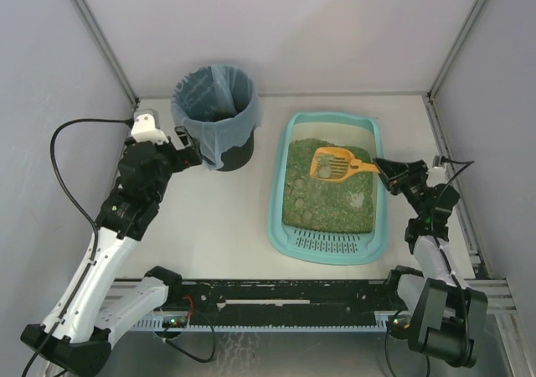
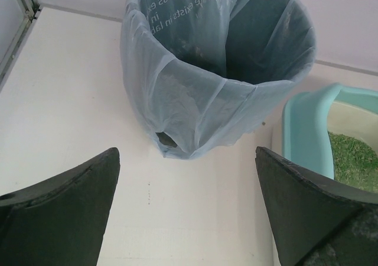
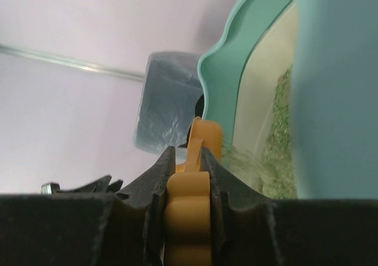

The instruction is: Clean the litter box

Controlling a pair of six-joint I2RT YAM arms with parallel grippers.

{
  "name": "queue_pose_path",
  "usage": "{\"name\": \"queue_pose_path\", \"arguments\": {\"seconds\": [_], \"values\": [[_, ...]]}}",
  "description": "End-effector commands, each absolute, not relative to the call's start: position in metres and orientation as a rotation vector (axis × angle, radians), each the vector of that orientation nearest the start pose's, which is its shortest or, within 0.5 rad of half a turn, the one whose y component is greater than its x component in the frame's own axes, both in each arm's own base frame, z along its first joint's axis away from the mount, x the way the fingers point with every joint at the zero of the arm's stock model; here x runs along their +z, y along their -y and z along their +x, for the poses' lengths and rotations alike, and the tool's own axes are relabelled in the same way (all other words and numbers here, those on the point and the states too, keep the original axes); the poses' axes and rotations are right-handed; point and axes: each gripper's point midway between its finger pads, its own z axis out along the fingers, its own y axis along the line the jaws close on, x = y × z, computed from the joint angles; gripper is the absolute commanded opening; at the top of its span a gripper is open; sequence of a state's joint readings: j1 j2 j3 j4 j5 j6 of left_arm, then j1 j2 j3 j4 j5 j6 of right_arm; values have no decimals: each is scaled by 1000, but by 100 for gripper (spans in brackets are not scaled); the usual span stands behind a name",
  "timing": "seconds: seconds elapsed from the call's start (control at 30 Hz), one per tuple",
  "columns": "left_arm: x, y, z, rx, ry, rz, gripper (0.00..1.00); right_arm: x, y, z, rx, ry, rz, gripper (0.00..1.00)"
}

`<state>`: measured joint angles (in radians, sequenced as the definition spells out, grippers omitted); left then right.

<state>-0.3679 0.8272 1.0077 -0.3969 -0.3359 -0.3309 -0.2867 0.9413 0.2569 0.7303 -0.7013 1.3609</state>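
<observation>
Litter box (image 1: pixel 275 209): smooth light-teal plastic, faint sheen.
Litter (image 1: pixel 335 205): green granules, rough, matt.
Scoop (image 1: pixel 332 164): smooth orange plastic, slight gloss.
Bin liner (image 2: pixel 195 100): thin translucent blue plastic film, creased, glossy.
Bin (image 1: pixel 241 156): black, smooth wall below the liner.
Bench (image 1: pixel 218 218): off-white, smooth, matt.
Left end effector fingers (image 2: pixel 59 213): black, matt, finely grained.
Corner rails (image 1: pixel 99 42): bare metal, satin.

Right gripper (image 3: pixel 188 159) is pinched tight on the orange scoop (image 3: pixel 188 224), and I can see a dark finger pressed against each side of the handle. The scoop runs edge-on away from me, toward the litter box (image 3: pixel 233 83), whose teal rim fills the right side. I see green litter (image 3: pixel 282 136) just inside its wall. Beyond, blurred, stands the bin (image 3: pixel 165 106) in its blue bag.
</observation>
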Motion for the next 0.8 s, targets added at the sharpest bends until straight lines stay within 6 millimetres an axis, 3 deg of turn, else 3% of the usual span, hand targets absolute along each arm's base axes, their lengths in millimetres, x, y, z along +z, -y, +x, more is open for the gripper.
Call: {"name": "queue_pose_path", "arguments": {"seconds": [0.0,0.13,0.3,0.43,0.5,0.6,0.77], "values": [[325,65,299,-227,-1727,-227,100,238,-42,308,1343,-1435,762,0],[323,66,301,-231,-1733,-228,100,250,-72,304,1403,-1472,632,0],[324,68,300,-247,-1735,-219,100,228,-40,306,1328,-1455,802,0],[324,64,300,-237,-1728,-230,100,246,-75,304,1394,-1493,663,0],[325,63,300,-237,-1728,-234,100,245,-74,305,1359,-1502,650,0],[326,61,299,-229,-1724,-237,100,231,-48,308,1324,-1472,794,0],[328,59,298,-232,-1716,-241,100,247,-74,305,1394,-1485,682,0]]}}
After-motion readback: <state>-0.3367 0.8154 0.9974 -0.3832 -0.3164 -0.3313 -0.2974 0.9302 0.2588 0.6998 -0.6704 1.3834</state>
